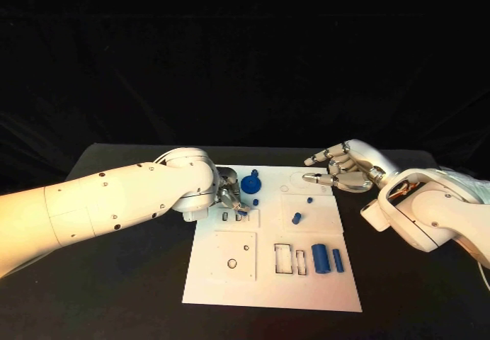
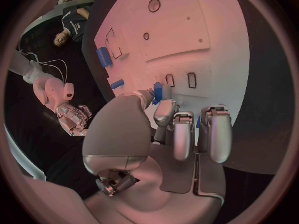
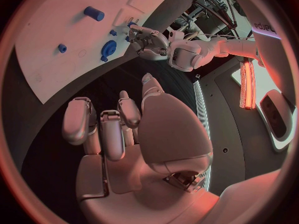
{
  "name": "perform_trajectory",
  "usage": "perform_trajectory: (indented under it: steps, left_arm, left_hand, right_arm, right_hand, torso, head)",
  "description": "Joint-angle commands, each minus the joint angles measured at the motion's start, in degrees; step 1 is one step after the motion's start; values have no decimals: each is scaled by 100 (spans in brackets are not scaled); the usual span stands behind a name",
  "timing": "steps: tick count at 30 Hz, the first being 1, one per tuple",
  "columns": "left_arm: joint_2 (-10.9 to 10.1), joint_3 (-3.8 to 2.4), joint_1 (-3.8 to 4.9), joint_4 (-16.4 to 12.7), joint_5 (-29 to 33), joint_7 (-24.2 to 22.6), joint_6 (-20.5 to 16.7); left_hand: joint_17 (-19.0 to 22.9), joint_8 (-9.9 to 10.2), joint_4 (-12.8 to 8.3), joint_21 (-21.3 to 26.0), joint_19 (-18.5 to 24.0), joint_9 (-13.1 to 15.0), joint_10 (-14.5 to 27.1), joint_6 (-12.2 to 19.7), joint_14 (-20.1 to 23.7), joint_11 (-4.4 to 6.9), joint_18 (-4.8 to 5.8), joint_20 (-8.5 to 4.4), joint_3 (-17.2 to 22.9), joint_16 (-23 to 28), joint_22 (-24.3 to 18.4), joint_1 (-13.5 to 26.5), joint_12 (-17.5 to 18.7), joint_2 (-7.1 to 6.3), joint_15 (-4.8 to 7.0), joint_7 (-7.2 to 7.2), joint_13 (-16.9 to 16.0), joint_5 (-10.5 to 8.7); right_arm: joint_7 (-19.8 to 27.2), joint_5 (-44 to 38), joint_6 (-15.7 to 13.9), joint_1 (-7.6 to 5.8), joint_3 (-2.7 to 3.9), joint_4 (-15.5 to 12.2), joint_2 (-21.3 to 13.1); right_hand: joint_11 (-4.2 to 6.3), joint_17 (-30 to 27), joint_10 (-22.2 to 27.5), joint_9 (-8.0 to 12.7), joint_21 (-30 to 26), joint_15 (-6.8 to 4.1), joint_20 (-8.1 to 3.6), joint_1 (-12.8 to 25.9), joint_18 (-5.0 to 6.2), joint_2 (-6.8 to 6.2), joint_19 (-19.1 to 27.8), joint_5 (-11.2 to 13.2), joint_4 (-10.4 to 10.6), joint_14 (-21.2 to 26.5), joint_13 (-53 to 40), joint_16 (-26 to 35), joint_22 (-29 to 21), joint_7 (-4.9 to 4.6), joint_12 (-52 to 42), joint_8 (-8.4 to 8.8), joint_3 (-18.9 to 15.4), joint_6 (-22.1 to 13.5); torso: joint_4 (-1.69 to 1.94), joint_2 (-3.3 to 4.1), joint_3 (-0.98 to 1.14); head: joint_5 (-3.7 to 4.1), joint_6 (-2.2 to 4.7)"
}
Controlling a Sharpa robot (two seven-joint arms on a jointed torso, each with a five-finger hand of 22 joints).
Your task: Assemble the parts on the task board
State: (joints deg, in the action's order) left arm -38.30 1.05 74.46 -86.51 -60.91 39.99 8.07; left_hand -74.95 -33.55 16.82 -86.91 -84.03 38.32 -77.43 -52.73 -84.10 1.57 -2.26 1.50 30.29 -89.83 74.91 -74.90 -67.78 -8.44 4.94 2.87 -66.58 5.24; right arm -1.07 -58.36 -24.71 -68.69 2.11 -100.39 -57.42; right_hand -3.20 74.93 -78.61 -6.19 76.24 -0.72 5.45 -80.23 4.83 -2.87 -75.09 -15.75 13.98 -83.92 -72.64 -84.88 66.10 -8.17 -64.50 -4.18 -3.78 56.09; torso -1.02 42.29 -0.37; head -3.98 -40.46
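Left hand (image 1: 226,198) low over task board (image 1: 268,287), pinching a small blue part (image 2: 158,91) for seating, I judge; right hand (image 1: 342,168) closed, empty, off the far corner.

a black desk (image 1: 122,297) fills the lower part of the frame, its far edge running across just above the middle against a dark backdrop. directly on it lies the white task board (image 1: 265,287), a tall rectangle set a little right of centre, reaching from near the far edge down toward the bottom of the frame.
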Motion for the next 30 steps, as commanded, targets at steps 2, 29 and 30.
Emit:
perform_trajectory:
  steps: [2, 29, 30]
  left_arm:
    - [-96, 0, -50, -125, 151, -40, -643]
    - [-316, 0, -361, -349, -321, 161, -631]
    - [-316, 0, -362, -349, -330, 167, -611]
  left_hand:
    - [-1505, -28, -971, -30, -345, 27, -75, 5, -590, 2, 112, 17, 1012, -17, 1068, 58, -46, -80, -21, -32, -35, -10]
    - [-1505, -38, -1060, -61, -375, 44, -154, -45, -590, 9, 125, 12, 1129, -17, 1121, 99, -131, -134, -18, -34, -115, 11]
    - [-1505, -38, -1060, -61, -375, 44, -154, -45, -590, 9, 125, 12, 1129, -17, 1121, 99, -131, -134, -18, -34, -115, 11]
  right_arm:
    - [33, 17, 96, 12, -3, 4, 7]
    - [50, 30, 99, 21, -7, 0, -6]
    - [50, 30, 99, 21, -7, 0, -6]
  right_hand:
    - [-1, 573, 33, -3, -19, -17, -2, 3, 39, -23, 47, -32, -4, -394, 8, 35, -5, -4, 6, -14, -26, 37]
    - [-2, 566, 37, -3, -30, -18, -3, 6, 41, -15, 54, -46, -1, -393, 15, 42, -18, -4, 13, -14, -37, 39]
    - [-2, 566, 37, -3, -30, -18, -3, 6, 41, -15, 54, -46, -1, -393, 15, 42, -18, -4, 13, -14, -37, 39]
  torso:
    - [-1, 0, 9]
    - [35, 13, 44]
    - [35, 14, 44]
  head:
    - [-47, -42]
    - [-56, -87]
    - [-56, -88]
